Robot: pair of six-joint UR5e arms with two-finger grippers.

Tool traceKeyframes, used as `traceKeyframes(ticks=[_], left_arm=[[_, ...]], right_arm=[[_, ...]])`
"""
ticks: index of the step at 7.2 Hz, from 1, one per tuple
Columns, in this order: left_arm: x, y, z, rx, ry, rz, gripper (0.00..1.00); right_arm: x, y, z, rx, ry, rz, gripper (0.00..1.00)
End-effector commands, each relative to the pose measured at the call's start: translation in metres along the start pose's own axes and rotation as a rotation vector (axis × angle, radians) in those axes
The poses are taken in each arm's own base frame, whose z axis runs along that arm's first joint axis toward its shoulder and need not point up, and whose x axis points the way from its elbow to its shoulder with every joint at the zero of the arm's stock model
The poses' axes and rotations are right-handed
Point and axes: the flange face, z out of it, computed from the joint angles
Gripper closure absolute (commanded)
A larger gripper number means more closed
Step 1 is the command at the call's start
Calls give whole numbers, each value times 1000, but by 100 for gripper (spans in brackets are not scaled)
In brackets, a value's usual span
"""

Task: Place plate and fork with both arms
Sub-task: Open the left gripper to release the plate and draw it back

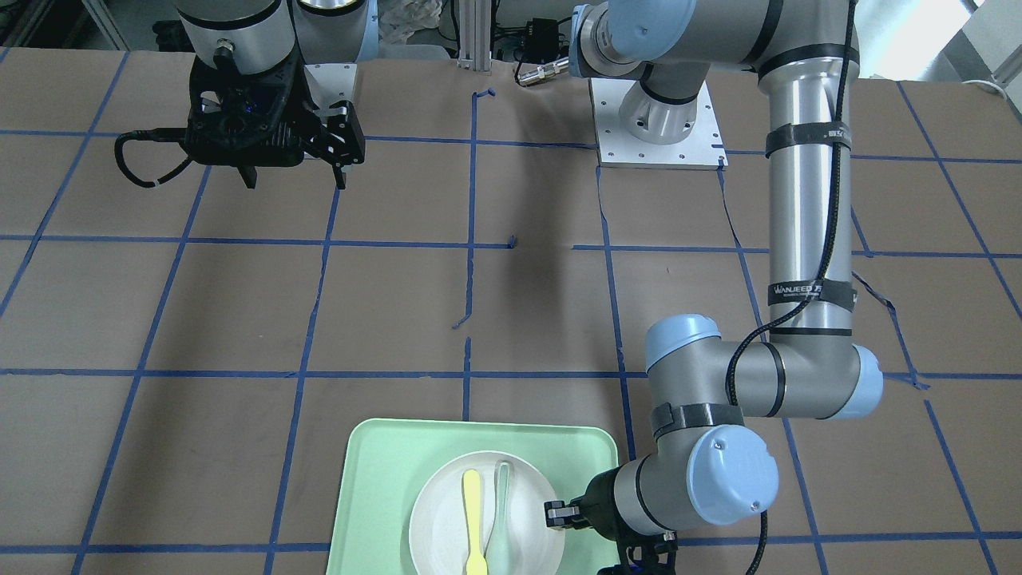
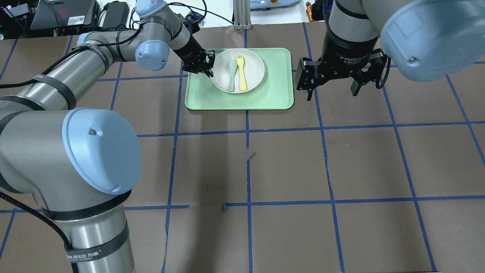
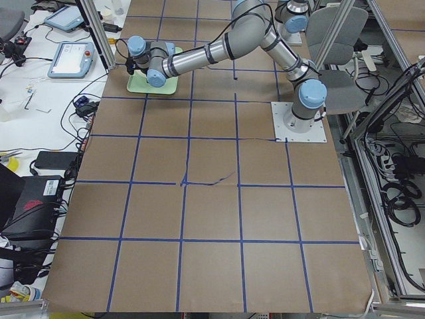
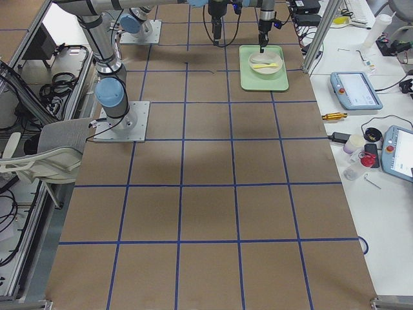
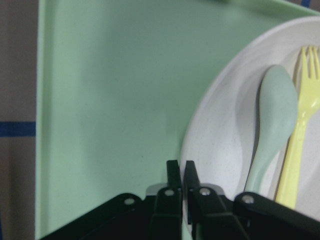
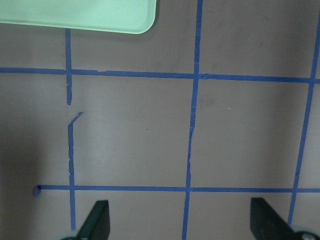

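One plate carrying one fork and one spoon, on one tray, upper centre in the overhead view. Left arm outstretched, left claw pinched on the plate's rim. Right claw wide open, empty, above the counter.

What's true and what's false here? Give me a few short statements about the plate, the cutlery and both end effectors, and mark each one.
1. The fork lies on the plate. True.
2. The spoon lies on the bare tray, beside the plate. False: it lies on the plate, right next to the fork.
3. The right end effector is open and holds nothing. True.
4. The left end effector hangs open over the brown table, well away from the tray. False: it is over the tray, with its fingers closed at the plate's rim.
5. The plate sits on the green tray. True.
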Motion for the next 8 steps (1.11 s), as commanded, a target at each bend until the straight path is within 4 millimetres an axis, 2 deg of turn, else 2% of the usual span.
traceKeyframes(ticks=[1, 2, 3, 4, 5, 6, 7, 8], left_arm=[[-4, 9, -3, -3, -36, 21, 1], [-10, 20, -12, -4, -107, 17, 0], [-7, 38, -50, -17, -163, 5, 0], [5, 61, -103, -25, -210, 3, 0], [20, 95, -163, -44, -254, -9, 0], [30, 132, -213, -36, -326, -24, 0], [44, 163, -253, 16, -336, -8, 0], [52, 196, -271, 34, -336, 6, 0]], right_arm=[[0, 0, 0, -1, 1, 0, 0], [0, 0, 0, -1, 1, 0, 0], [0, 0, 0, -1, 1, 0, 0], [0, 0, 0, -1, 1, 0, 0], [0, 0, 0, -1, 1, 0, 0], [0, -1, -1, 2, 1, -1, 0], [0, -1, -1, 2, 1, -1, 0], [0, -1, -1, 2, 1, -1, 0]])
